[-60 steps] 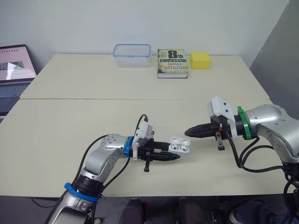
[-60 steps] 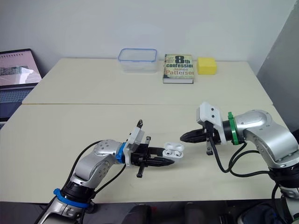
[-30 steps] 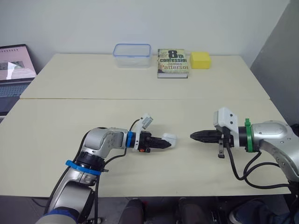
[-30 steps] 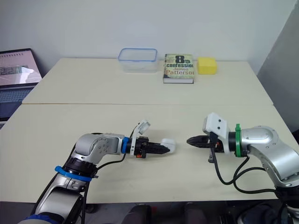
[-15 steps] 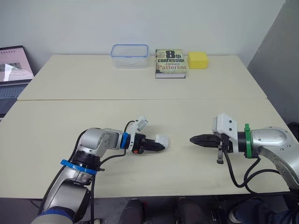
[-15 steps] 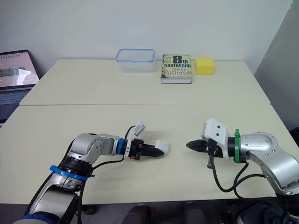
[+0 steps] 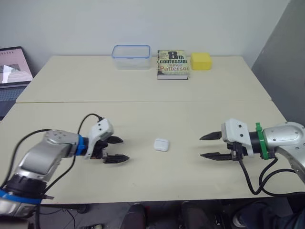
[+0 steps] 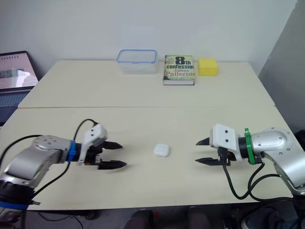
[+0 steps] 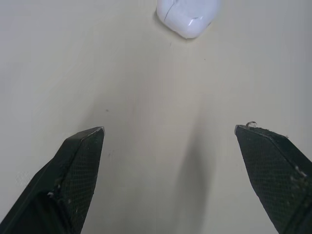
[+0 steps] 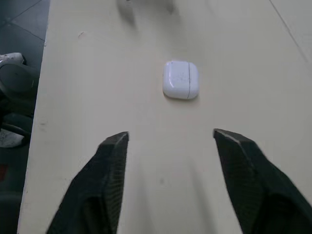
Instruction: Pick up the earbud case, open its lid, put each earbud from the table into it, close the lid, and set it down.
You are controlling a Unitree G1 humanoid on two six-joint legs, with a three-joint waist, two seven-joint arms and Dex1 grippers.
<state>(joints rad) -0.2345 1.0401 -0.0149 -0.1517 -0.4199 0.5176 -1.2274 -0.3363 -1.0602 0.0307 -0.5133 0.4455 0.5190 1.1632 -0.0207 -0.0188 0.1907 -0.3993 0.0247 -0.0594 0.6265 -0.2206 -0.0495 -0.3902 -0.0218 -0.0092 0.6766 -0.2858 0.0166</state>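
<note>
The white earbud case (image 7: 161, 144) lies flat on the table with its lid shut, between the two arms. It also shows in the right wrist view as the case (image 10: 180, 80) and in the left wrist view as the case (image 9: 187, 16). My left gripper (image 7: 118, 150) stands open a short way to the left of the case, holding nothing. My right gripper (image 7: 205, 146) stands open to the right of the case, also holding nothing. Both point inward at the case.
At the far edge of the table (image 7: 143, 90) stand a clear plastic container (image 7: 131, 56), a book (image 7: 173, 64) and a yellow block (image 7: 201, 60). A laptop (image 7: 13, 71) sits at the far left.
My left gripper let go of the case and drew back to the left, opening wide. The right gripper opened and pulled slightly away. The case now rests on the table.
</note>
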